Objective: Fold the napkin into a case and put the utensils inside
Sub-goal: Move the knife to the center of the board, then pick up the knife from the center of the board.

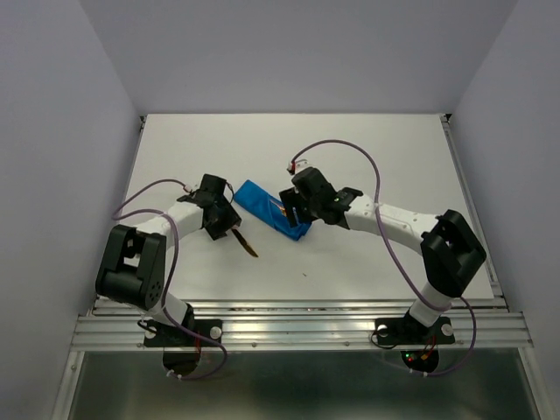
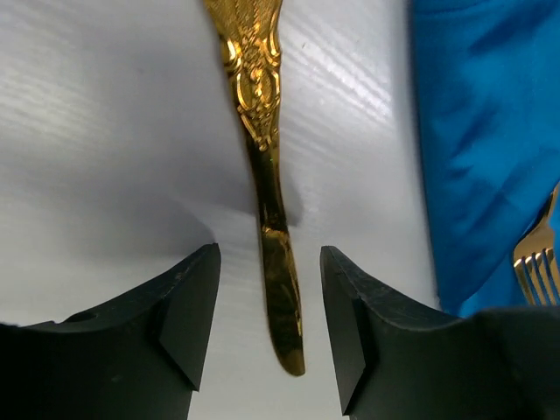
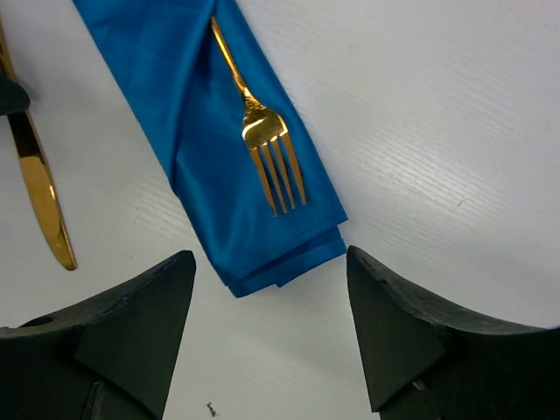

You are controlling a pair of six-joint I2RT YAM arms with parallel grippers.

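We note the case [image 3: 219, 166] slantwise on the table [image 1: 394, 157]: bright blue, folded narrow, fork [image 3: 262, 131] lying on it. Left of the case, a gilt knife [image 2: 271, 219] lies within the left gripper [image 2: 269, 262], jaws parted, clear of it. Right gripper [image 3: 269, 262] hangs spread wide over the case's end, holding nothing.

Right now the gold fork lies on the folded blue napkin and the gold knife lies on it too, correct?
Not the knife: it lies on the bare white table beside the napkin, as the left wrist view shows. The fork does lie on the folded napkin.
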